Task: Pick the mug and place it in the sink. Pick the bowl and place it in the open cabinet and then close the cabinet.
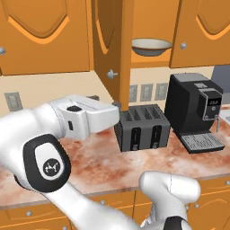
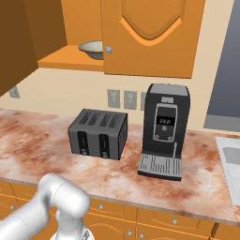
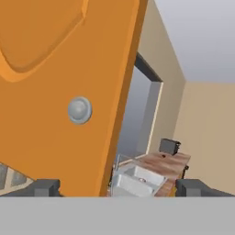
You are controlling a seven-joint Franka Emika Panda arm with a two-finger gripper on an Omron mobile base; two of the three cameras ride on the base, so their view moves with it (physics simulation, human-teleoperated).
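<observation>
The orange wooden cabinet [image 1: 134,63] is standing open above the mottled reddish stone desk [image 1: 148,161], its tall arched-panel door [image 1: 109,49] swinging out edge-on towards the arm. The white jointed robot arm [image 1: 67,121] is reaching up beside that door. The wide tan-rimmed, cream-white bowl [image 1: 151,46] is already resting on the cabinet shelf, so closing appears to be the step in hand. In the hand view the two-finger pincer [image 3: 117,188] is facing the door's front, its dark tips spread wide apart and gripping nothing, with the round silver knob [image 3: 80,110] ahead and the pale grey sink [image 3: 133,181] lying far beyond. For a clean closing, the pincer should probably be pressing flat against the panel near the free edge, pushing steadily along the hinge arc.
</observation>
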